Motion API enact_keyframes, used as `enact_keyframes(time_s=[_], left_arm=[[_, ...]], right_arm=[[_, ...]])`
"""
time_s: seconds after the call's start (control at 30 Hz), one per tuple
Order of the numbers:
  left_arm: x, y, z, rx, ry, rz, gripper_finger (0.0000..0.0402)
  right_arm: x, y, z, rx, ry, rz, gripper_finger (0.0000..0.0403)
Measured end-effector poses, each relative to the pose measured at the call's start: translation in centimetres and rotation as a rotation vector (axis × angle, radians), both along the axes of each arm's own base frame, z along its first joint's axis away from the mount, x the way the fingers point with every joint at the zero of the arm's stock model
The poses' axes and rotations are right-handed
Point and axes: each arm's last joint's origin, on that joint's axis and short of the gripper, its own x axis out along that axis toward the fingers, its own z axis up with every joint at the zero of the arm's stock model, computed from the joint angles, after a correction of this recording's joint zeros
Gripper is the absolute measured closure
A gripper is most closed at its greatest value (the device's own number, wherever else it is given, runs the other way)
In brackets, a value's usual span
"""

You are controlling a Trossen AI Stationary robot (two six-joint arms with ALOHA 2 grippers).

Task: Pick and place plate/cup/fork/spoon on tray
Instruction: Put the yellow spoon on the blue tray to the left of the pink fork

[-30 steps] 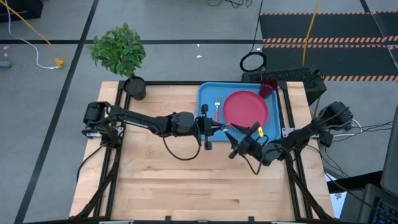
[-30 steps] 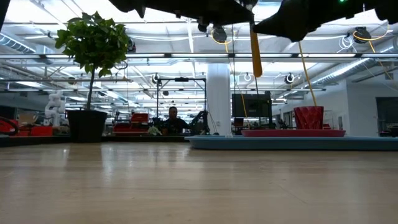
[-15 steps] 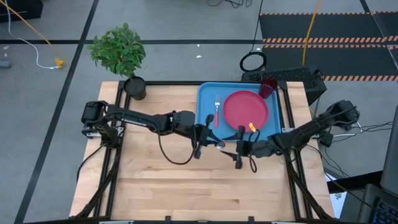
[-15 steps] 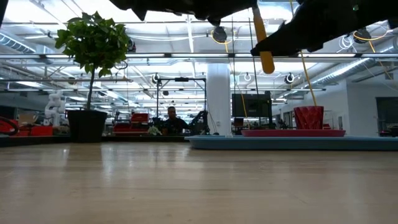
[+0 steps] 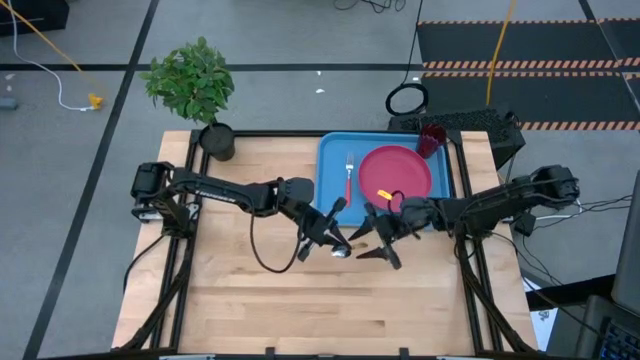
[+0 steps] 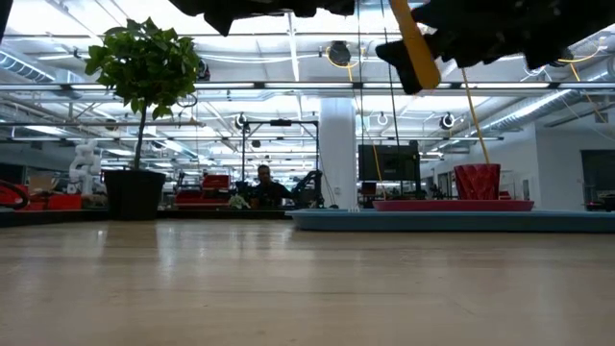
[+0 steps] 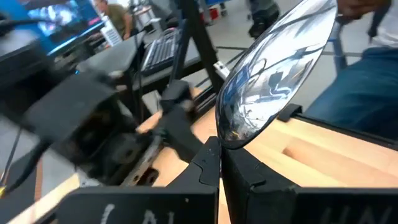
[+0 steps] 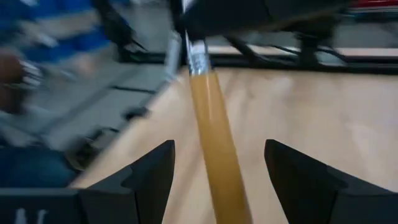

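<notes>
Left gripper [image 5: 335, 247] is clamped on the spoon [image 7: 267, 74] at the neck; the silver bowl sticks out past the fingertips in the left wrist view. Right gripper [image 5: 372, 237] has its fingers [image 8: 143, 177] spread wide either side of the orange handle, not touching it. Both hang above bare tabletop just off the tray [image 5: 335, 150] near edge.

Tray holds the plate [image 5: 395, 172], the fork [image 5: 348, 175] beside it and the cup [image 5: 432, 138] in the far corner. The table's near half is open.

Versus a second ago: right gripper has opened wider; left gripper has shifted away from the tray.
</notes>
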Motion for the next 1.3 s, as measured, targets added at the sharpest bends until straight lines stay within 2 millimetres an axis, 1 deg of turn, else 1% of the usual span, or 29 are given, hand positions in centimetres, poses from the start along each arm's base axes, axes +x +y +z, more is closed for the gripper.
enact_keyframes(time_s=[0.1, 0.27, 0.37, 0.5, 0.73, 1.07, 1.17, 1.3], left_arm=[[0.0, -0.1, 0.1, 0.011, -0.02, -0.031, 0.0397], [-0.1, -0.2, 0.1, 0.006, -0.027, -0.08, 0.0398], [-0.2, -0.4, 0.1, 0.006, -0.031, -0.114, 0.0399], [-0.3, -0.6, 0.0, 0.025, -0.032, -0.139, 0.0398], [-0.4, -0.8, -0.5, 0.072, -0.023, -0.157, 0.0398], [-0.4, -0.8, -0.6, 0.084, -0.018, -0.16, 0.0399], [-0.4, -0.7, -0.6, 0.068, -0.003, -0.146, 0.0396], [-0.4, -0.5, -0.7, 0.011, 0.069, -0.078, 0.0367]], right_arm=[[0.5, -0.7, -0.3, 0.069, -0.001, 0.077, 0.0161], [1.7, -0.8, -2.1, 0.135, 0.019, 0.234, 0.0162], [2.3, -0.6, -3.1, 0.154, 0.011, 0.322, 0.0174], [2.7, -0.6, -3.6, 0.188, -0.013, 0.41, 0.0198], [2.8, -1.0, -3.5, 0.188, -0.024, 0.411, 0.0247], [2.8, -1.1, -3.6, 0.176, -0.024, 0.407, 0.0347], [2.8, -1.1, -3.6, 0.167, -0.029, 0.401, 0.0351], [2.8, -1.2, -3.7, 0.158, -0.028, 0.373, 0.0351]])
